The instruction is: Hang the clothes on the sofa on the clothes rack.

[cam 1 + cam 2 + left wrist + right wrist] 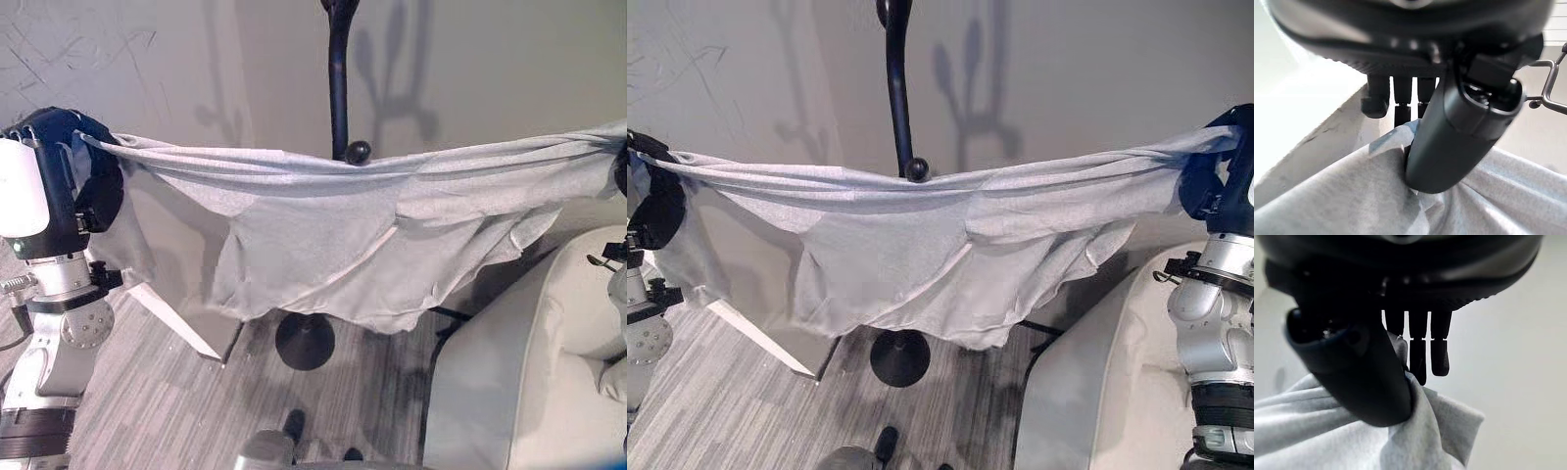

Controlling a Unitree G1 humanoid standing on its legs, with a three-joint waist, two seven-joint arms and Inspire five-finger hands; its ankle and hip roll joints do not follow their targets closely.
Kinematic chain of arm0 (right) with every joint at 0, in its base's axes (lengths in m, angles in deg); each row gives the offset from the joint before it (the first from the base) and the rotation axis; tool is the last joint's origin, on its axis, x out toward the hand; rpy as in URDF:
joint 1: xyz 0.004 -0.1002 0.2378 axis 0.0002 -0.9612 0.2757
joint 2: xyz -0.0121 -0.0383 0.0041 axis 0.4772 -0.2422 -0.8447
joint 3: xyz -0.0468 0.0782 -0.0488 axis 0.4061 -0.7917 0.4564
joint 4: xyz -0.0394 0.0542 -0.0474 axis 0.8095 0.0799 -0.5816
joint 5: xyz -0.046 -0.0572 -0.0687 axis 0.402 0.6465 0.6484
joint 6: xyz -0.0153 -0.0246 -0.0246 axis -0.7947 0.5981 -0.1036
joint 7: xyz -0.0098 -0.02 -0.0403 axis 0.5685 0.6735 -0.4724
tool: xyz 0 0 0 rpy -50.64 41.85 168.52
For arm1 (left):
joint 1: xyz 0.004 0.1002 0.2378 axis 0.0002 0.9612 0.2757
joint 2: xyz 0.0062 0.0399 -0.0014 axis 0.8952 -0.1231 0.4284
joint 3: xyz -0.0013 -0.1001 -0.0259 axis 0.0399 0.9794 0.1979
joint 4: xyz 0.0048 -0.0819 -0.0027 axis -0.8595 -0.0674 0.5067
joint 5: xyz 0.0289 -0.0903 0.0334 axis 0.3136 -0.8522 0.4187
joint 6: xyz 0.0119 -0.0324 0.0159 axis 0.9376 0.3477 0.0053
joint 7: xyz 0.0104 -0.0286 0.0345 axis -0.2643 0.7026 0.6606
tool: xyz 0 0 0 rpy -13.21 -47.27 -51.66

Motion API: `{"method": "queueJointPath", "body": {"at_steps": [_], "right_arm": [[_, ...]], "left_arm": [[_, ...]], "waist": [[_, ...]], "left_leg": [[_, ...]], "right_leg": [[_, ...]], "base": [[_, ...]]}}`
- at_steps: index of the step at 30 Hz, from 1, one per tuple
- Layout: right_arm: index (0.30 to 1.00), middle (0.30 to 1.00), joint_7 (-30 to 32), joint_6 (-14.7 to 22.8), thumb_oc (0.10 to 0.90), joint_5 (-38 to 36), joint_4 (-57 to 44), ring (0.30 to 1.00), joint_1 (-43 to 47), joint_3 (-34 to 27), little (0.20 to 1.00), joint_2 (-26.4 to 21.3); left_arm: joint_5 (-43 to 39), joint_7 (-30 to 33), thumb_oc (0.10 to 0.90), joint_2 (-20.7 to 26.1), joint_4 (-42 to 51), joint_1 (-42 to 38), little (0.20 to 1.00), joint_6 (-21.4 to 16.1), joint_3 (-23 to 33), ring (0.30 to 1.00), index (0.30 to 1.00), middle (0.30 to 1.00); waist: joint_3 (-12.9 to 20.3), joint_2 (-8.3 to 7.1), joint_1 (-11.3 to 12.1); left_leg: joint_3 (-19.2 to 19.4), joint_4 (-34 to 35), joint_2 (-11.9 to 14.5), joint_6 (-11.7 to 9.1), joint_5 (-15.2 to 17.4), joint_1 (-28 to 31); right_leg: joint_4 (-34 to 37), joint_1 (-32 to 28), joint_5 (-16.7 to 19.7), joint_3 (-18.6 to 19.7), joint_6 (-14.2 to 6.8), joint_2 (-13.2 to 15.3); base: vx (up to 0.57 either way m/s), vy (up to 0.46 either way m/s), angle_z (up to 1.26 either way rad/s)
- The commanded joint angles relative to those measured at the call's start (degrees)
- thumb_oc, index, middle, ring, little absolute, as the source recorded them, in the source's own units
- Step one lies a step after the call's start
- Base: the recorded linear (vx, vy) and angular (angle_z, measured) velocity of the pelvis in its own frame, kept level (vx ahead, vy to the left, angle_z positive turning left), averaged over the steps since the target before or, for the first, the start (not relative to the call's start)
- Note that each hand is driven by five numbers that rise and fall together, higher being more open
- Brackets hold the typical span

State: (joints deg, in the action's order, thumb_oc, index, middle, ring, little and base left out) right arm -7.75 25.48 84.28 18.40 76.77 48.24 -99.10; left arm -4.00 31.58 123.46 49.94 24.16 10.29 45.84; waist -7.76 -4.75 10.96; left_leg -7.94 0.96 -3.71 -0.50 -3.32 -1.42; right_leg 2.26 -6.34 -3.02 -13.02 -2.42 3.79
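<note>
A light grey garment (323,235) is stretched wide between my two hands and sags in the middle. My left hand (69,132) pinches its left end; the thumb (1459,132) presses the cloth (1352,196) against the fingers. My right hand (1225,166) holds the right end, with the thumb (1361,372) clamped on the cloth (1317,431). The black clothes rack (339,88) stands just behind the garment's top edge, and a knob-ended hook (357,152) pokes up over the cloth. The rack's round base (305,343) rests on the floor below.
A white sofa (529,372) stands at the lower right. A white skirting strip runs along the foot of the wall left of the rack's base. A plain wall lies behind the rack, and grey plank floor (157,401) spreads in front.
</note>
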Motion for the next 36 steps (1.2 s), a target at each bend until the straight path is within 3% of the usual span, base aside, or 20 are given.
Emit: {"method": "queueJointPath", "body": {"at_steps": [1,5,14,18,21,25,28,32,36], "right_arm": [[0.3,0.3,4.0,-2.5,0.4,-2.0,5.5,0.3,9.1,0.3,0.3,-10.6],[0.3,0.3,4.0,-4.1,0.4,-2.0,12.6,0.3,19.3,10.0,0.3,-14.0],[0.3,0.3,3.7,-3.4,0.4,-7.7,19.9,0.3,25.7,13.7,0.3,-15.9],[0.3,0.3,1.3,-1.8,0.4,-12.6,25.8,0.3,32.8,21.2,0.3,-15.6],[0.3,0.3,0.6,-2.1,0.4,-13.5,26.6,0.3,35.1,23.3,0.3,-15.5],[0.3,0.3,-0.9,-3.0,0.4,-12.1,24.8,0.3,33.0,21.9,0.3,-16.2],[0.3,0.3,-1.2,-2.7,0.4,-12.7,25.4,0.3,33.2,22.2,0.3,-16.4],[0.3,0.3,-3.6,-1.7,0.4,-14.9,27.6,0.3,33.5,24.5,0.3,-15.9],[0.3,0.3,-8.1,-1.3,0.4,-13.9,29.5,0.3,29.8,26.9,0.3,-12.2]], "left_arm": [[-5.4,3.5,0.4,12.7,-11.0,-12.3,0.3,6.5,10.7,0.3,0.3,0.3],[-6.6,3.9,0.4,19.3,-17.4,-22.5,0.3,7.9,3.1,0.3,0.3,0.3],[-7.6,5.2,0.4,23.8,-22.1,-27.2,0.3,10.1,1.5,0.3,0.3,0.3],[-10.9,3.5,0.4,27.5,-31.4,-32.1,0.3,10.9,-4.9,0.3,0.3,0.3],[-12.1,3.2,0.4,27.8,-33.4,-33.0,0.3,10.9,-6.2,0.3,0.3,0.3],[-11.5,1.8,0.4,27.5,-32.0,-27.5,0.3,11.0,-2.1,0.3,0.3,0.3],[-10.4,0.9,0.4,28.0,-32.7,-26.3,0.3,11.4,-2.0,0.3,0.3,0.3],[-7.6,-4.4,0.4,27.3,-32.9,-27.8,0.3,12.2,-8.2,0.3,0.3,0.3],[-4.4,-10.3,0.4,22.5,-37.0,-25.8,0.3,12.6,-14.1,0.3,0.3,0.3]], "waist": [[10.4,-0.83,-0.7],[10.8,-0.94,-1.0],[12.3,-1.17,-1.5],[12.4,-0.7,-1.7],[12.3,-0.59,-1.8],[12.5,-0.88,-1.6],[12.8,-0.9,-1.8],[12.6,-0.83,-1.8],[11.4,-0.97,-1.5]], "left_leg": [[2.8,0.8,0.3,-1.8,-0.9,-4.1],[4.1,1.3,0.2,-0.6,-0.5,-3.3],[5.1,1.3,-0.4,0.4,1.0,-2.0],[6.1,0.9,-0.2,0.7,1.6,-1.3],[6.3,0.8,-0.2,0.9,1.9,-1.1],[6.5,0.8,-0.3,1.1,2.4,-0.7],[6.5,0.9,-0.4,1.1,2.5,-0.4],[6.5,0.9,-0.4,1.0,2.5,-0.5],[6.3,0.8,-0.4,1.0,2.2,-0.8]], "right_leg": [[-1.4,-4.2,-7.2,-1.1,-0.7,-3.1],[-3.1,-3.6,-7.1,-0.3,-1.6,-2.8],[-3.5,-3.7,-7.1,-0.2,-2.4,-2.3],[-4.7,-3.5,-6.6,-0.1,-3.1,-2.0],[-5.1,-3.4,-6.6,-0.1,-3.2,-1.9],[-5.0,-3.6,-6.7,-0.3,-3.4,-1.8],[-4.7,-3.8,-6.7,-0.4,-3.5,-1.7],[-4.3,-3.9,-6.8,-0.6,-3.3,-1.9],[-4.5,-3.6,-6.9,-1.0,-3.0,-2.0]], "base": [[0.08,0.052,0.02],[0.09,0.075,-0.06],[0.07,0.051,-0.16],[0.04,0.047,-0.08],[0.03,0.033,-0.06],[0.04,0.027,-0.05],[0.01,0.003,-0.01],[0.0,0.0,0.0],[-0.02,-0.003,0.01]]}}
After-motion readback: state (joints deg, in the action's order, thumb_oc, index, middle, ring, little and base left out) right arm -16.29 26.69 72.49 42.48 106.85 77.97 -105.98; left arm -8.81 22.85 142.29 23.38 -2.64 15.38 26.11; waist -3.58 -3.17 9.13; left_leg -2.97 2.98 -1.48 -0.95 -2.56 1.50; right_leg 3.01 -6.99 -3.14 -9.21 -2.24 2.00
